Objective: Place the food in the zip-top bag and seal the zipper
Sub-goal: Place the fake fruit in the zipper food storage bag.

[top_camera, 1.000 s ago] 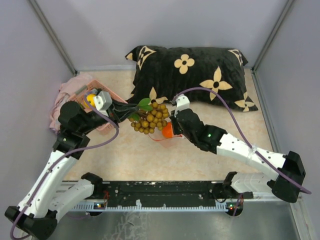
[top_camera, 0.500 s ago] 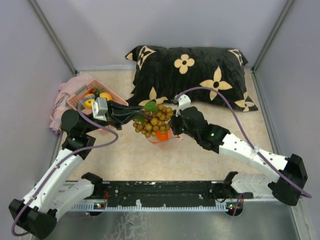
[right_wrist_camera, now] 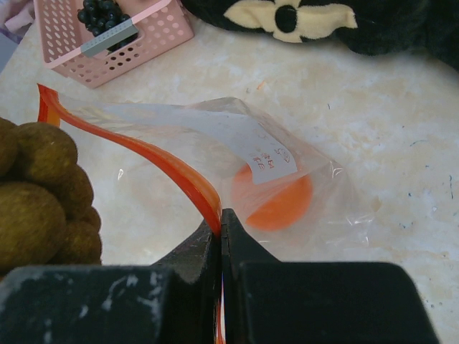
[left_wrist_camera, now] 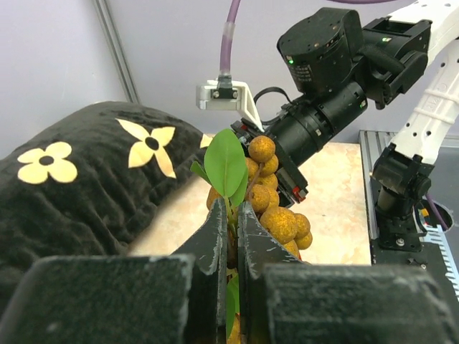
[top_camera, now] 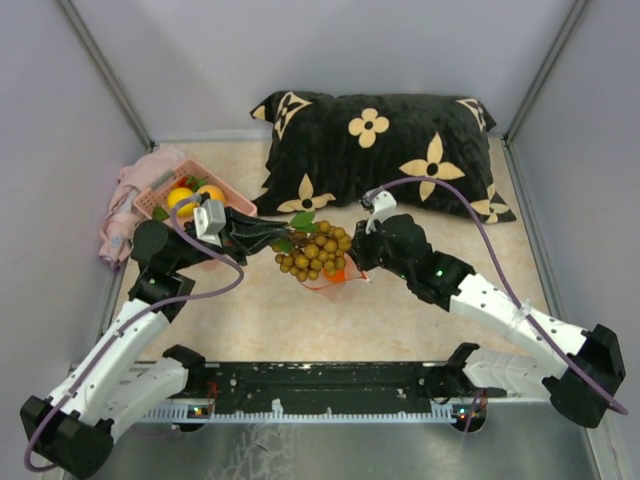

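Observation:
My left gripper (left_wrist_camera: pixel 233 215) is shut on the stem of the food, a cluster of tan-brown balls (left_wrist_camera: pixel 280 222) with green leaves (left_wrist_camera: pixel 224 161). In the top view the cluster (top_camera: pixel 318 253) hangs mid-table, just above the mouth of the zip-top bag (top_camera: pixel 335 283). My right gripper (right_wrist_camera: pixel 220 218) is shut on the red-orange zipper (right_wrist_camera: pixel 143 147), holding the mouth of the clear bag (right_wrist_camera: pixel 315 179) up and open. An orange patch shows on the bag. The cluster (right_wrist_camera: pixel 39 208) shows at the left edge of the right wrist view, beside the strip.
A pink basket (top_camera: pixel 152 197) at the left holds a yellow fruit (top_camera: pixel 180 197) and an orange fruit (top_camera: pixel 211 193); dark grapes (right_wrist_camera: pixel 104 14) show in it too. A pink cloth (top_camera: pixel 125 215) lies beside it. A black flowered pillow (top_camera: pixel 390 150) fills the back.
The left arm has carried the cluster slightly to the right. The right gripper and the bag have hardly moved.

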Available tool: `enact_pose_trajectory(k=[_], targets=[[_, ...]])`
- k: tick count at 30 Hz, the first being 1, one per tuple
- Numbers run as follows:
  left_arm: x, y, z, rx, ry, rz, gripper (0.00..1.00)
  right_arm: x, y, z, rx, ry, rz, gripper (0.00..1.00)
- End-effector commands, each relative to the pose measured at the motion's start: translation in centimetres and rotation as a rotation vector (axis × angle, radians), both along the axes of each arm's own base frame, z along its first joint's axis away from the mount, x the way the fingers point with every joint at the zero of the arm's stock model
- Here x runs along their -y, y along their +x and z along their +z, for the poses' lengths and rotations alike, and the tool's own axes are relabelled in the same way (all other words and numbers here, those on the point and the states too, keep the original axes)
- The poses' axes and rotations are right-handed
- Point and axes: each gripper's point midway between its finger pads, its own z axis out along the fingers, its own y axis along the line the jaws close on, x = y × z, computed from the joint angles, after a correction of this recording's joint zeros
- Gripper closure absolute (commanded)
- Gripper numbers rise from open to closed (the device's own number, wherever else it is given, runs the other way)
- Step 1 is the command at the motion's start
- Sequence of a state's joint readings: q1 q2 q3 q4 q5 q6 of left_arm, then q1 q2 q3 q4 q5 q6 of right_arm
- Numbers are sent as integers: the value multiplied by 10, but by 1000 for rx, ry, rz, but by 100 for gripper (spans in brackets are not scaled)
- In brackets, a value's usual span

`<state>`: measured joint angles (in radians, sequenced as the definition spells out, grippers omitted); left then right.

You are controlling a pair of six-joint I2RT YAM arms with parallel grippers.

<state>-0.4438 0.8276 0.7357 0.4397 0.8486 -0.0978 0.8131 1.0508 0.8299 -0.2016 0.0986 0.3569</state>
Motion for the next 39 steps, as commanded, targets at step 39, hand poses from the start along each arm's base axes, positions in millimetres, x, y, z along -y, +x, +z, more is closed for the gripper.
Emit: enact_pose_trajectory(k=[39], targets=[[12,34,-58,-42,494,241,100,-14,1,36,-8,108,57,100]])
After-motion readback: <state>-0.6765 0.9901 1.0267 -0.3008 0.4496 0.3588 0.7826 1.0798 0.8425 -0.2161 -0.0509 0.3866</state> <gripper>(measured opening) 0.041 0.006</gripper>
